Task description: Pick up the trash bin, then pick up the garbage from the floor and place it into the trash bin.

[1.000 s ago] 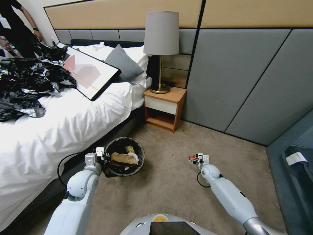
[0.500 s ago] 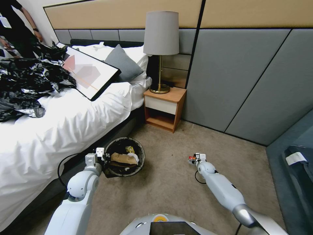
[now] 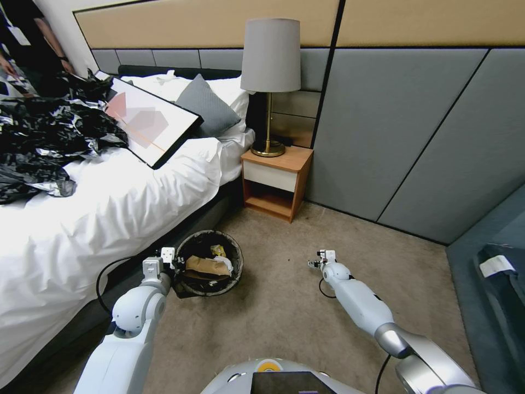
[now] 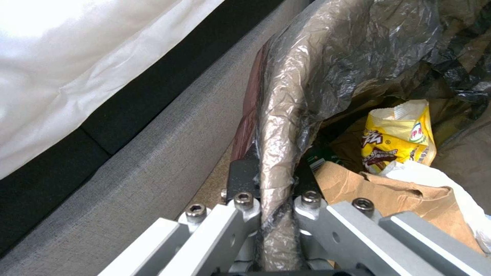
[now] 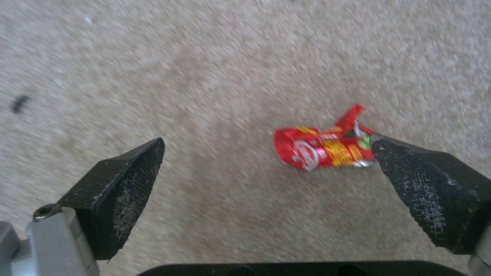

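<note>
The trash bin [image 3: 236, 268] is held up off the carpet beside the bed, its black liner folded over the rim. My left gripper [image 3: 170, 261] is shut on the near rim [image 4: 279, 153], with liner squeezed between the jaws. In the bin lie a yellow snack wrapper [image 4: 401, 134], a brown scrap [image 4: 378, 191] and white tissue [image 4: 435, 180]. My right gripper [image 3: 315, 262] hangs low over the carpet to the right of the bin, open [image 5: 267, 142]. A tiny red wrapper [image 5: 320, 150] lies on the floor between its fingers, close against one fingertip [image 5: 404, 168].
The white bed [image 3: 109, 219] runs along my left, with a heap of black plastic bags [image 3: 44, 137] and a framed picture [image 3: 147, 120] on it. A wooden nightstand [image 3: 276, 183] with a lamp [image 3: 269, 82] stands ahead. Grey wall panels and a blue seat [image 3: 492, 273] close off the right.
My right arm has reached lower and a little to the left, bringing its gripper down over the red wrapper. The left arm and the bin have not moved.
</note>
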You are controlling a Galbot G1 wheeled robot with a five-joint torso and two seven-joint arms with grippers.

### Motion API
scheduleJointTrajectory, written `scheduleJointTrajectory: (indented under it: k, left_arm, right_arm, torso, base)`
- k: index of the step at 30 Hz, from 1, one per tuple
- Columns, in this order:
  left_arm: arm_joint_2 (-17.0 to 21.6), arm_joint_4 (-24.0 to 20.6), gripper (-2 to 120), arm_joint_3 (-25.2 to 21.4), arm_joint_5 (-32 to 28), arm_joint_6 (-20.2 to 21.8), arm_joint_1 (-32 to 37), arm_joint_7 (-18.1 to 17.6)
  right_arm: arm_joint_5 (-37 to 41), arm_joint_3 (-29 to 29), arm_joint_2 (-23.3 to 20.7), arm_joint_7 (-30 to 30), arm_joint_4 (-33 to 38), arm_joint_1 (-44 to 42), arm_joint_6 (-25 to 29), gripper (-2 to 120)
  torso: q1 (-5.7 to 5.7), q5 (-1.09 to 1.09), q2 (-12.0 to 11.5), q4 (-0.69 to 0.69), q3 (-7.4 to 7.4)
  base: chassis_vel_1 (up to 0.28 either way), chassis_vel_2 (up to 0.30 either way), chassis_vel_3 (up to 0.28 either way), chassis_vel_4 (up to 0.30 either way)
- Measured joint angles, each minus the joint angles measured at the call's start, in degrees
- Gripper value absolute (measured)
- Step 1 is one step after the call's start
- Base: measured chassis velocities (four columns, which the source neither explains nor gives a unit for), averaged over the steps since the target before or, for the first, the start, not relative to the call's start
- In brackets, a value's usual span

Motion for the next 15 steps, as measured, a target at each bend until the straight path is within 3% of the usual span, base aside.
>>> scheduleJointTrajectory:
  k: [15]
  left_arm:
    - [-0.10, -0.17, 0, -0.23, 0.02, 0.00, 0.37, 0.00]
  right_arm:
    - [-1.46, 0.35, -0.50, -1.59, -4.46, 0.25, 1.55, 100]
  torso:
    - [0.00, 0.00, 0.00, -0.01, 0.00]
  base:
    - [0.000, 0.000, 0.000, 0.000]
